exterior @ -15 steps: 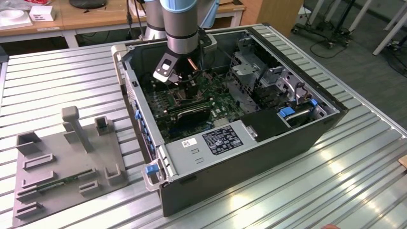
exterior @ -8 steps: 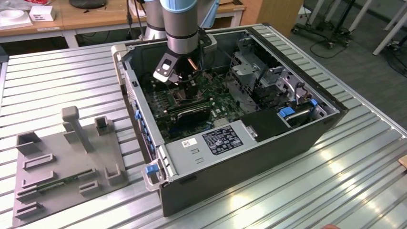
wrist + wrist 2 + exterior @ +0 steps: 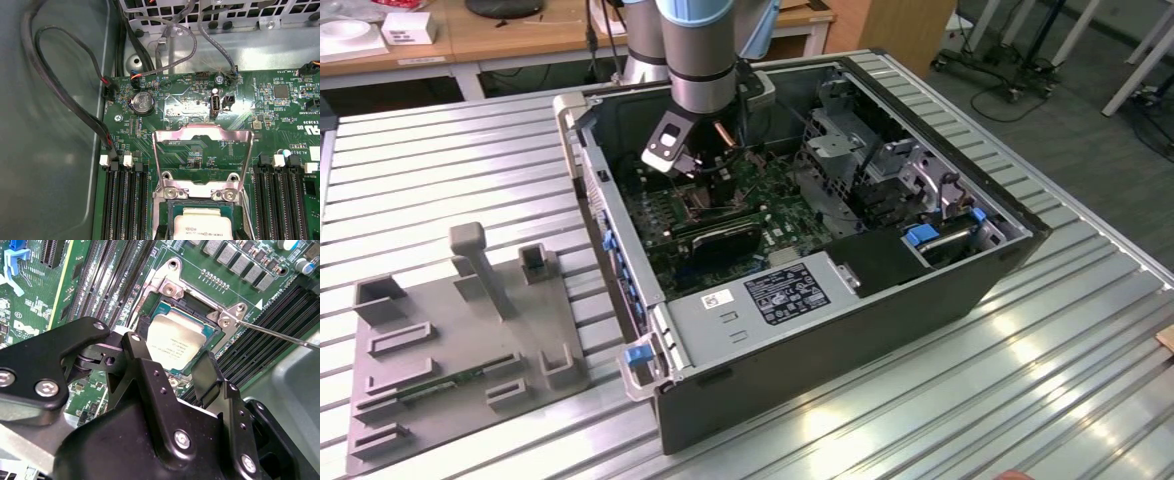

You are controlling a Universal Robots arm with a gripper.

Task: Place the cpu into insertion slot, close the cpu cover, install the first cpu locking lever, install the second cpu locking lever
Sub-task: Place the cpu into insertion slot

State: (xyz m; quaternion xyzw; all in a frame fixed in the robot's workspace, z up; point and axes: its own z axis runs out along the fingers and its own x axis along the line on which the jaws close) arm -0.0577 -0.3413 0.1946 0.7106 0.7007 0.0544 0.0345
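1. Black claw (image 3: 169, 352) fingers sit closest in the second wrist view, spread wide to either side of the cpu (image 3: 175, 340). The cpu lies in the insertion slot (image 3: 191, 306). I cannot tell whether the pads touch its edges.
2. To seat it well, I judge the chip should lie flat with every edge inside the silvery rim and should not slide sideways. A thin locking lever (image 3: 280, 334) juts free from the slot's corner.
3. The first wrist view adds the cpu cover (image 3: 202, 134), raised on its hinge beyond the cpu (image 3: 202, 225) and not yet closed. Long memory slots (image 3: 122, 200) flank the socket.
4. The exterior view gives the wider layout.
   - The arm comes down from twelve o'clock into the open computer case (image 3: 854, 350).
   - The claw (image 3: 694, 180) is at about ten o'clock inside the case.
   - A grey fixture tray (image 3: 467, 340) lies at nine o'clock from the case on the slatted surface (image 3: 1014, 400).
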